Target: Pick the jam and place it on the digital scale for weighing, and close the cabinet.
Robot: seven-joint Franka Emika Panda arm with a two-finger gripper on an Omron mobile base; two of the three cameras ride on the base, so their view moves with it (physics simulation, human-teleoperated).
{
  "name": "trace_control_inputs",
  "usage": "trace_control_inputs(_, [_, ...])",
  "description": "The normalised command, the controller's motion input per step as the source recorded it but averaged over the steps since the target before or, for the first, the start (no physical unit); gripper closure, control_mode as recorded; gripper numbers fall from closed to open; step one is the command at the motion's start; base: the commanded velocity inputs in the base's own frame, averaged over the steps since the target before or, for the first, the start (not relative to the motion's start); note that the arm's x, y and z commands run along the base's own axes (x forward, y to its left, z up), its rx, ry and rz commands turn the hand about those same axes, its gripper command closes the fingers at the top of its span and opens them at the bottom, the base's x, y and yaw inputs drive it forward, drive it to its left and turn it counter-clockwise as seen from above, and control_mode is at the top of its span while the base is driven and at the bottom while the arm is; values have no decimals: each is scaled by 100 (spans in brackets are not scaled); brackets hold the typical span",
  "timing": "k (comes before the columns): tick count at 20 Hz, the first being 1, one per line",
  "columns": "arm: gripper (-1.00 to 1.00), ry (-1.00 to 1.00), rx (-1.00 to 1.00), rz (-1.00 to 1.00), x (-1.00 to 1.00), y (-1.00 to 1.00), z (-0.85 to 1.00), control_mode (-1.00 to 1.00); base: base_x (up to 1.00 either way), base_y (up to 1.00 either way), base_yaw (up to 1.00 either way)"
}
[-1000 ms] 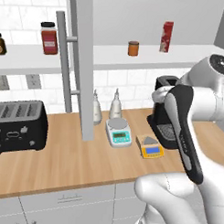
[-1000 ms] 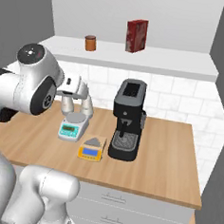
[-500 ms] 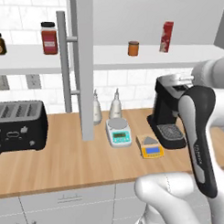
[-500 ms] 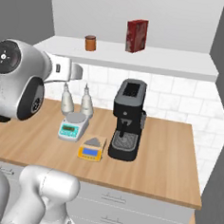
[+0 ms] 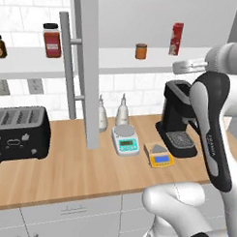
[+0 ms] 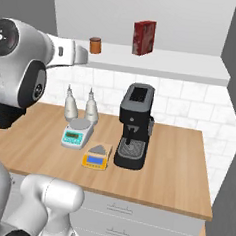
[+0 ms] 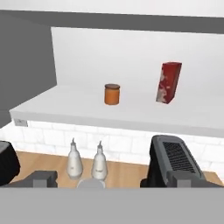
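Note:
The jam (image 5: 140, 51) is a short orange-brown jar with a darker lid, upright on the white shelf of the cabinet (image 5: 87, 66), whose grey door stands open edge-on. My gripper (image 5: 179, 67) hovers at shelf height, to the right of the jar and apart from it. From the other side, the gripper (image 6: 83, 56) sits just in front of the jam (image 6: 95, 45). The hand view has the jam (image 7: 112, 94) straight ahead, and the fingertips (image 7: 43, 178) stand wide open, holding nothing. On the counter lies the yellow digital scale (image 5: 159, 155) (image 6: 96, 157).
A tall red box (image 5: 177, 39) stands on the shelf right of the jam and a red jar (image 5: 51, 40) far left. Below are a white-and-teal scale (image 5: 125, 139), two bottles (image 5: 122, 111), a black coffee machine (image 5: 177, 117) and a toaster (image 5: 18, 132).
The arm has swung up from counter height. The hand now sits level with the shelf, pointing at the jam. The jaws have stayed open.

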Motion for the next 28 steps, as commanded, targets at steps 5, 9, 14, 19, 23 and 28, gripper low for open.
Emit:
trace_control_inputs(5, [-100,-6,0,0,43,0,1,-100,0,0,0])
trace_control_inputs(9, [-100,-21,0,1,36,14,-1,-100,0,0,0])
trace_control_inputs(14, [-100,0,0,0,63,21,-3,-100,0,0,0])
trace_control_inputs(19, [-100,0,0,0,65,20,0,-100,0,0,0])
trace_control_inputs(23, [-100,0,0,0,65,9,-3,-100,0,0,0])
trace_control_inputs(28, [-100,0,0,0,61,0,-1,-100,0,0,0])
